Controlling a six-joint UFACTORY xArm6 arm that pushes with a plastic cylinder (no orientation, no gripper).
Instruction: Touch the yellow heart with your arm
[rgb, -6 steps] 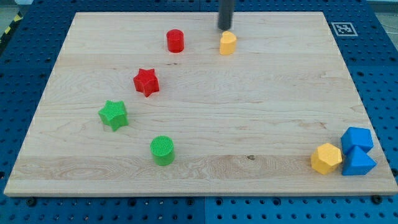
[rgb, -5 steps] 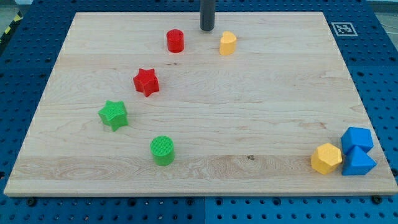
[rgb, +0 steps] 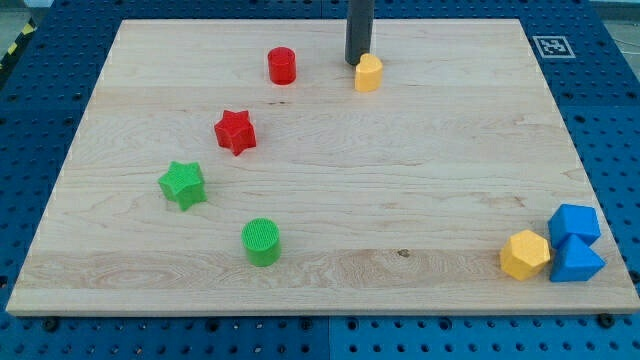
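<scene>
The dark rod's lower end, my tip (rgb: 357, 64), stands at the upper-left edge of the small yellow heart-shaped block (rgb: 368, 73) near the top of the pale wooden board (rgb: 400, 170), the two apparently touching; the rod carries no jaws and holds nothing, only pressing alongside. The yellow heart sits just to the view's right of and slightly below the tip. Which way the heart points cannot be made out at this size, and it shows no clear long axis. To the view's left of the tip, apart from it, stands a red cylinder block (rgb: 282, 66). Farther down the left side lie a red star block (rgb: 235, 132), a green star block (rgb: 182, 185) and a green cylinder block (rgb: 261, 242). At the bottom right corner, a yellow hexagonal block (rgb: 524, 254) rests against two blue blocks (rgb: 574, 244) huddled together.
</scene>
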